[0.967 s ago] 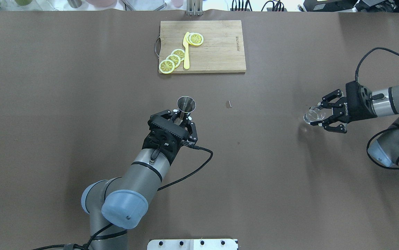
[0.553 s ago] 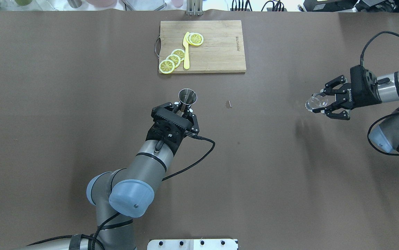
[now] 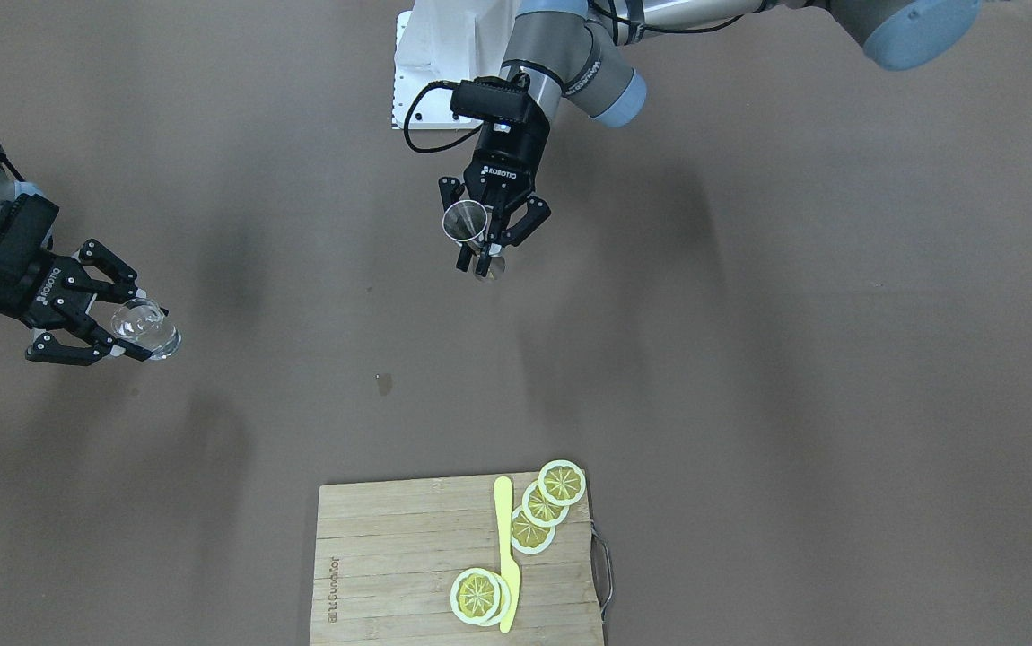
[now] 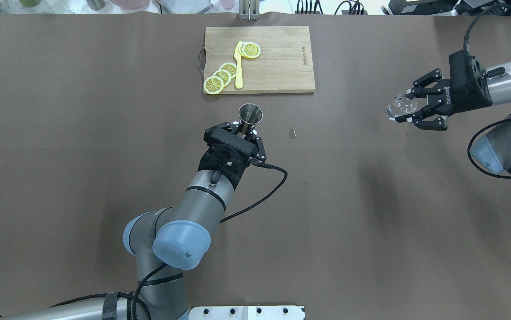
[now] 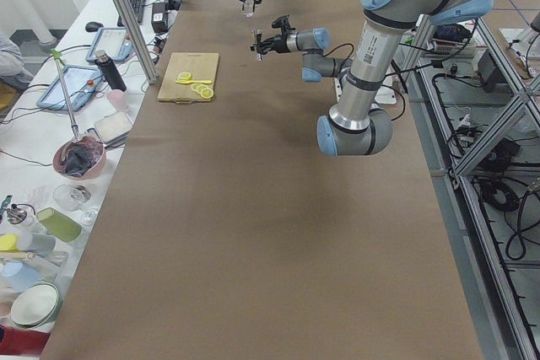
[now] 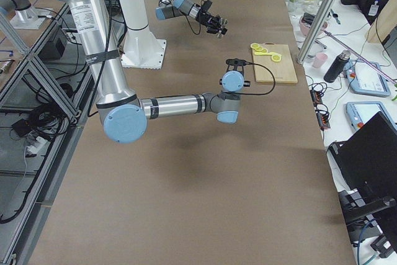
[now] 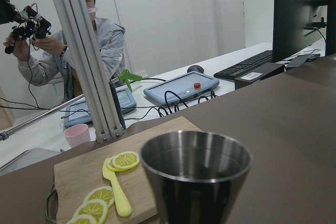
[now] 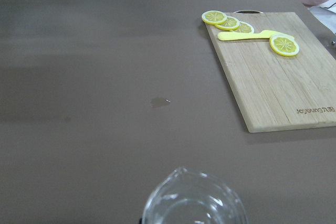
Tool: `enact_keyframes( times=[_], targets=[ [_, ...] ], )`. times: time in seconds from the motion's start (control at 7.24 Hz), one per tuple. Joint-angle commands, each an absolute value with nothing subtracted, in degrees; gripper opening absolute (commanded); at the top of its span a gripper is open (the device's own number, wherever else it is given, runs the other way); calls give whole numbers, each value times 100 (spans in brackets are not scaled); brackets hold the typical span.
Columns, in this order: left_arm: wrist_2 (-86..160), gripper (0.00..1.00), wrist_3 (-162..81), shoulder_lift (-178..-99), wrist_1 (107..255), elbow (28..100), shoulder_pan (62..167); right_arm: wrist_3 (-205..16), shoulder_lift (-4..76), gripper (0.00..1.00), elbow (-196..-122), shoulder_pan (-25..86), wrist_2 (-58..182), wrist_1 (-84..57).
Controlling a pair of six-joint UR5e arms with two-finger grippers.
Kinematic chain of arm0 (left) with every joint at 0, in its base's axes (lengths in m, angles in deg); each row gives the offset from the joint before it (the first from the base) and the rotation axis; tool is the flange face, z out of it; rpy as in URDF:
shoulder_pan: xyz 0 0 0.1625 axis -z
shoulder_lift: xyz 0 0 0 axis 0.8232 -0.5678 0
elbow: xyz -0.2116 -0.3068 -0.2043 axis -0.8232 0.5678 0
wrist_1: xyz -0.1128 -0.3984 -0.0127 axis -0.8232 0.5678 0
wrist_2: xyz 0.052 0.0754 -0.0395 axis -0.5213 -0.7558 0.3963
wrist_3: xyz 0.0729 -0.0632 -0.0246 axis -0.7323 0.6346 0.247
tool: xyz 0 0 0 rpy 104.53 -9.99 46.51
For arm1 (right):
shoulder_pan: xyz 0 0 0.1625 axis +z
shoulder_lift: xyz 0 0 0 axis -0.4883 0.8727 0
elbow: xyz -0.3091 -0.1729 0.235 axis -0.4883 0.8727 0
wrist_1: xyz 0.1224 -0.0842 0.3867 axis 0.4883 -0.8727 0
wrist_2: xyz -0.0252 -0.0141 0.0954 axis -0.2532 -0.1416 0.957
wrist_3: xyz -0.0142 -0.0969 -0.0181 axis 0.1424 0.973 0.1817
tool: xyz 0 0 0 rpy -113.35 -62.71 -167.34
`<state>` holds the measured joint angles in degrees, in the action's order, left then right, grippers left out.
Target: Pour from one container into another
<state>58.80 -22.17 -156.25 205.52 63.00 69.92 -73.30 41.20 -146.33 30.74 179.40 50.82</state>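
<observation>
My left gripper (image 4: pixel 245 129) is shut on the waist of the grey steel jigger (image 4: pixel 250 115), held upright above the table just in front of the cutting board. The jigger's open upper cone (image 7: pixel 196 167) shows in the lower middle of the left wrist view. In the front-facing view the left gripper (image 3: pixel 480 256) and the jigger (image 3: pixel 465 221) hang mid-table. Far to the right, my right gripper (image 4: pixel 405 107) is shut on the clear glass tumbler (image 4: pixel 398 108), lifted off the table. The tumbler (image 3: pixel 149 329) sits between the right gripper's (image 3: pixel 141 325) fingers, and its rim (image 8: pixel 194 203) shows low in the right wrist view.
A wooden cutting board (image 4: pixel 282 66) at the far middle carries lemon slices (image 4: pixel 221 76) and a yellow knife (image 4: pixel 238 64). A small stain (image 4: pixel 294 133) marks the brown table between the two grippers. An operator (image 7: pixel 97 51) stands beyond the table's far edge.
Both arms moved away from the robot's base. The left carried the jigger forward and right, nearer the board. The right carried the tumbler farther up the table.
</observation>
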Motion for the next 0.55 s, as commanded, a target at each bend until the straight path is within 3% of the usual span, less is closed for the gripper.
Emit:
enact_keyframes(
  times=[0.0,0.41],
  targets=[
    [5998,0,-2214,-15757,20560,6085,7000,-7338,4106,0,-14992,3098,17975,4811],
    [6157,0,-2214,-15775,20560,6066,7166,-7751,3511,0,-15090,2993,17975,4488]
  ],
)
